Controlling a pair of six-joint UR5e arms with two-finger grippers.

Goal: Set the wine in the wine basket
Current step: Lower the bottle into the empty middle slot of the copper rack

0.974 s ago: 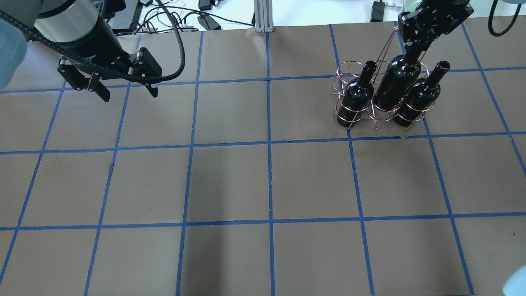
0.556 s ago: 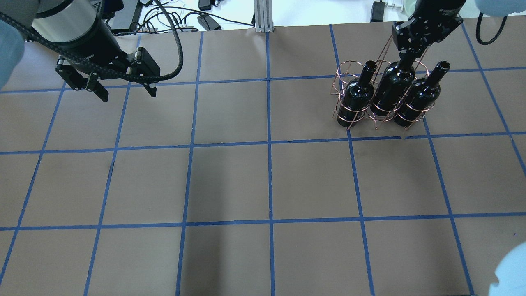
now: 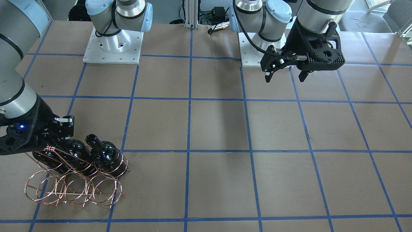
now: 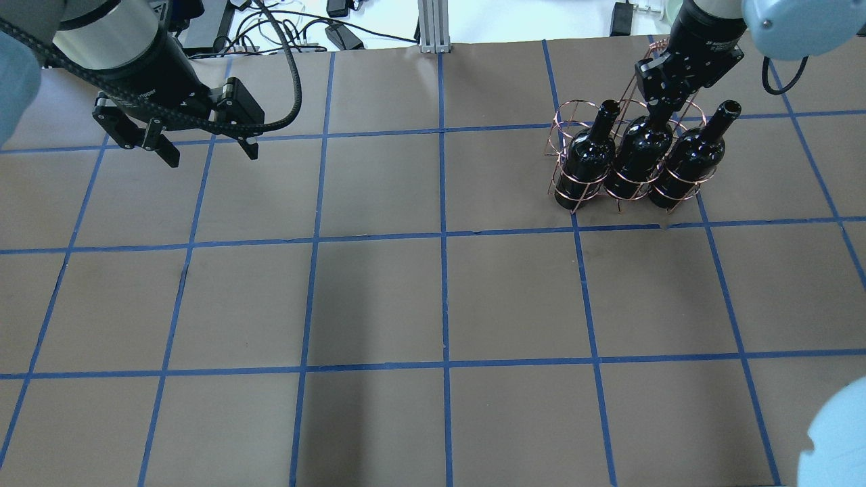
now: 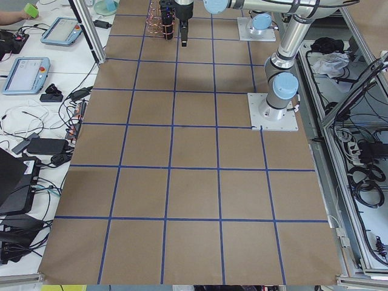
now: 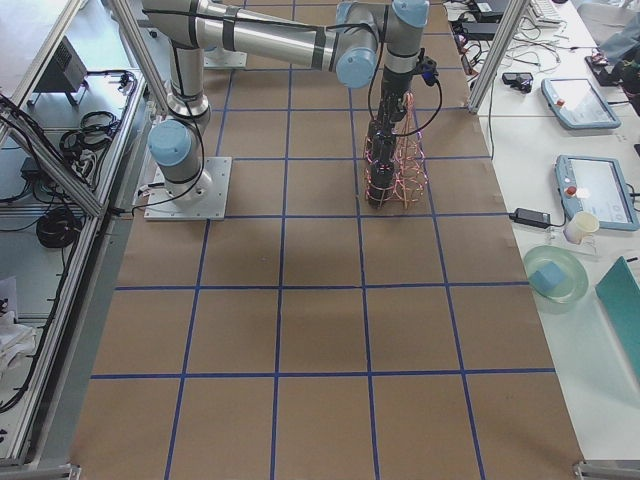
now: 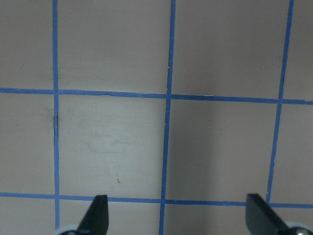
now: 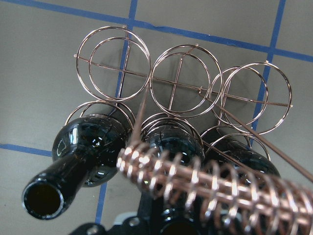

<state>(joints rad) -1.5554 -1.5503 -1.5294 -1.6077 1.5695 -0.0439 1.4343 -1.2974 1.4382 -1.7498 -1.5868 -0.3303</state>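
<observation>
Task thing: the glossy black glass wine bottle with a short narrow neck point(image 4: 639, 154) stands upright in the middle loop of the copper-coloured thin-wire wine basket point(image 8: 178, 81), at the far right of the table in the overhead view.
Right gripper point(image 4: 659, 107): its fingers are closed around this bottle's neck, which they hide. The coiled-wire handle bar point(image 8: 205, 181) runs just beside it.
Left gripper point(image 4: 213, 157): spread wide with nothing between the fingers, hanging over bare table well apart from the basket.
Done: two like black bottles, one point(image 4: 585, 159) on one side and one point(image 4: 687, 159) on the other, fill the flanking loops. The held bottle's body looks level with theirs, so it is probably seated or very nearly so.
Left: by the look of it only letting go of the neck and lifting clear without catching the handle. The basket's other row of three loops is empty.
Surface: a table under brown paper marked into squares by blue tape point(image 4: 379, 297).
Room: cables and an aluminium post point(image 4: 431, 24) lie at the far edge. A side bench holds grey handheld control tablets point(image 6: 585, 190), a paper cup point(image 6: 578, 228) and a pale green plate point(image 6: 558, 275).
</observation>
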